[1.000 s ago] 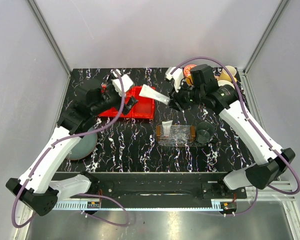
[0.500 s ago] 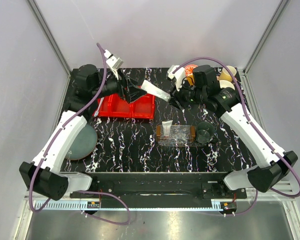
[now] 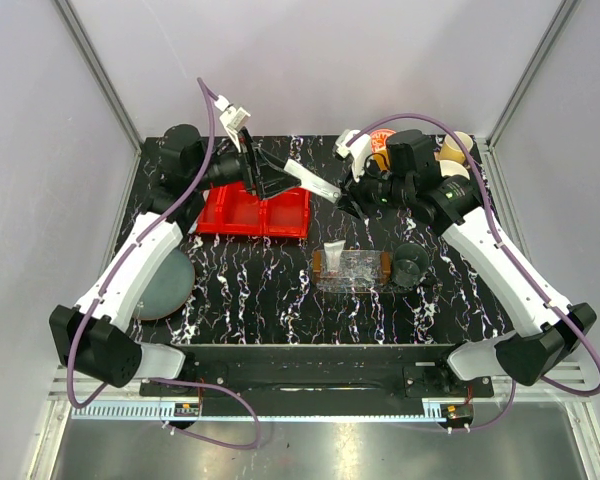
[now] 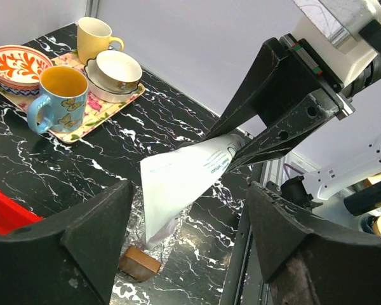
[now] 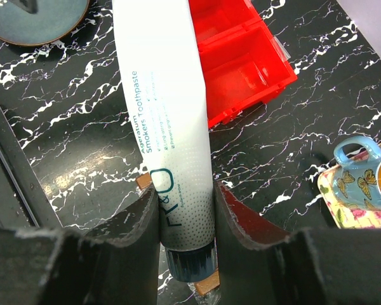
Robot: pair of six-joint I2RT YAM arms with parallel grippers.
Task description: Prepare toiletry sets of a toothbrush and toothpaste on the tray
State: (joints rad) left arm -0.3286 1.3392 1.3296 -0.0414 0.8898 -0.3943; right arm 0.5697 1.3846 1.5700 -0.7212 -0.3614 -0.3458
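My right gripper [image 3: 343, 198] is shut on a white toothpaste tube [image 3: 311, 181] near its dark cap and holds it in the air, flat end pointing left. In the right wrist view the tube [image 5: 168, 127] is pinched between my fingers [image 5: 130, 219]. My left gripper [image 3: 268, 180] is open, raised, with its jaws either side of the tube's flat end [image 4: 178, 184] without touching it. The clear tray [image 3: 365, 270] with orange-brown ends lies below, with a second white tube [image 3: 332, 254] on its left part. The toothbrush is out of view.
Red bins [image 3: 255, 213] sit under my left gripper. A dark cup [image 3: 411, 265] stands right of the clear tray. A grey plate [image 3: 166, 285] lies at the left. A floral tray with mugs [image 4: 76, 95] stands at the back right [image 3: 450, 160].
My left arm has swung a little to the right above the red bins, bringing its open gripper up to the tube's flat end. My right gripper has held the tube almost still.
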